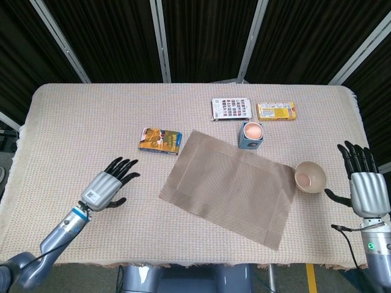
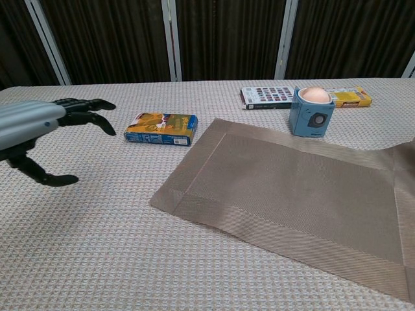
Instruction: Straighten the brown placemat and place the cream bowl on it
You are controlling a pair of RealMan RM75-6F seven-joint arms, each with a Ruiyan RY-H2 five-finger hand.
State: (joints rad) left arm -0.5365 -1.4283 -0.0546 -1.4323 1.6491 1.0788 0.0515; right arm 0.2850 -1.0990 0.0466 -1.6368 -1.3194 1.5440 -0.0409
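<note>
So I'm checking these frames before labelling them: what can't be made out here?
- Cream bowl: outside the chest view's right edge; seen only in the head view.
- Right hand: absent from the chest view.
- Brown woven placemat: right end cut off by the chest view's edge.
- White printed card: print too small in both views.
</note>
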